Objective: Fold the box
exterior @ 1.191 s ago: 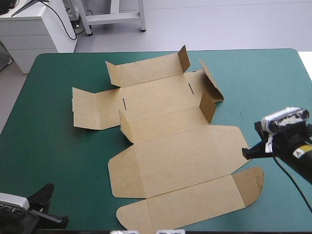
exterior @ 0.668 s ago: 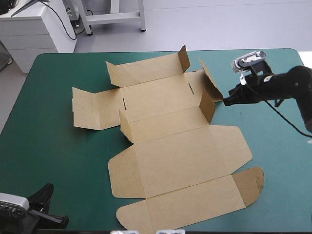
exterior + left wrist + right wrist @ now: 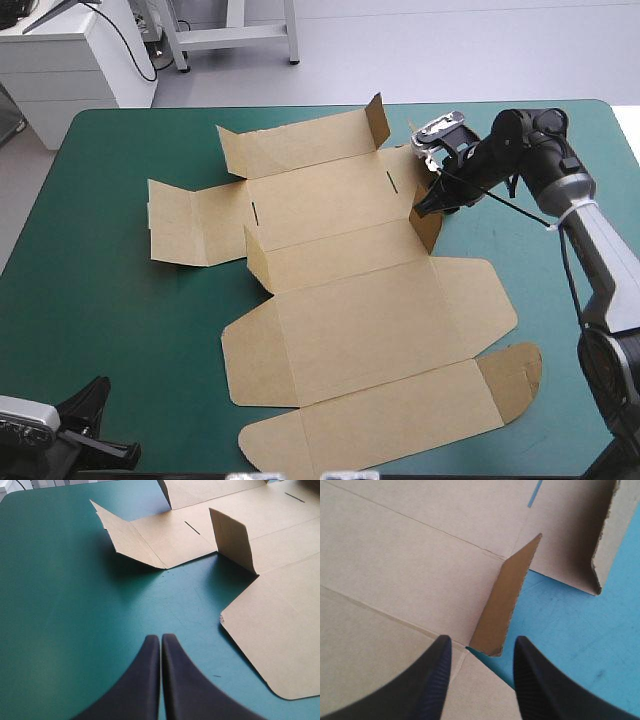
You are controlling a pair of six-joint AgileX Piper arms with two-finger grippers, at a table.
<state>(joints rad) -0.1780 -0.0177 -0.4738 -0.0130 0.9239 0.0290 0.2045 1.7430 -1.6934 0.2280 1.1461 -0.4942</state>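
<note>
The box (image 3: 350, 310) is plain brown board without print, crossed by faint straight crease lines a little darker than its panels. Two short dark slits (image 3: 255, 211) mark its far middle panel, one toward each end. The small raised flap (image 3: 502, 605) on the box's right side is a deeper, shaded brown. All around the box the table cover (image 3: 110, 300) is an even teal-green with no pattern. The left gripper (image 3: 161, 637), off the box's near left corner, has smooth black fingers (image 3: 142, 680). The right gripper (image 3: 482, 640), at the raised flap, is black with fine ribbing on its inner edges.
</note>
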